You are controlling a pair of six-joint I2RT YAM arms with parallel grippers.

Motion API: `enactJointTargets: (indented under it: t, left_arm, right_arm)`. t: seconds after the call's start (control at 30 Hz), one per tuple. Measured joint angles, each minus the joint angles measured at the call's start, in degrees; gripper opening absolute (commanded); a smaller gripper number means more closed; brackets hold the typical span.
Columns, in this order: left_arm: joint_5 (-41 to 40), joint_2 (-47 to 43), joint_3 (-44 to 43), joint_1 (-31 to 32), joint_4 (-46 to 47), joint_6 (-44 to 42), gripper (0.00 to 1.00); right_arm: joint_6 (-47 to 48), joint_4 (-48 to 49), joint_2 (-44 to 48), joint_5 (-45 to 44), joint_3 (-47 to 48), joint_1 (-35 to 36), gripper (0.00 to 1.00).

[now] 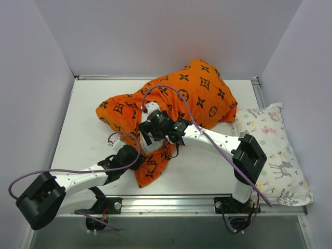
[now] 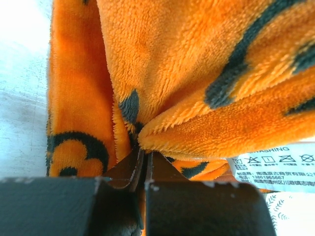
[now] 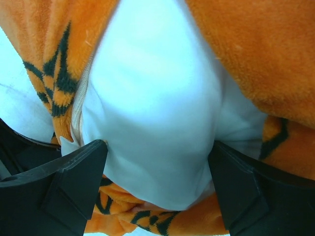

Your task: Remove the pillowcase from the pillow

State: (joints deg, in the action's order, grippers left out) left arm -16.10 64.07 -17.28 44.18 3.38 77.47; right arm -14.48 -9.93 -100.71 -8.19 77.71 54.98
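Note:
The orange pillowcase (image 1: 192,93) with black motifs lies heaped across the middle of the table. My left gripper (image 1: 129,154) sits at its near lower edge. In the left wrist view that gripper (image 2: 142,155) is shut on a fold of the pillowcase (image 2: 197,73). My right gripper (image 1: 149,132) reaches into the heap from the right. In the right wrist view it (image 3: 157,147) stands open. A bulge of the white pillow (image 3: 157,98) fills the gap between its fingers (image 3: 83,169) and pokes out of the pillowcase (image 3: 256,49). Seen from the top, the pillow is mostly hidden.
A white pillow printed with pastel animals (image 1: 272,150) lies along the table's right edge. A white care label (image 2: 280,164) hangs from the pillowcase. Grey walls close in the table (image 1: 88,119) at the back and sides. A metal rail (image 1: 171,202) runs along the near edge.

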Motion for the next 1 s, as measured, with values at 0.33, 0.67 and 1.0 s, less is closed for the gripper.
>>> enactJointTargets:
  t: [0.33, 0.67, 1.0]
  left_arm:
    - [0.2, -1.9, 0.1, 0.0, -1.8, -0.2, 0.00]
    - [0.1, -4.2, 0.2, 0.1, -3.9, -0.8, 0.00]
    - [-1.0, -1.4, -2.8, 0.1, -1.6, -1.2, 0.00]
  right_arm:
    - [0.1, 2.5, -3.6, -1.9, -0.1, 1.5, 0.97]
    - [-1.4, -3.4, -13.6, 4.8, 12.6, -2.1, 0.00]
    - [-13.0, -18.9, -15.9, 20.9, 27.3, -12.0, 0.00]
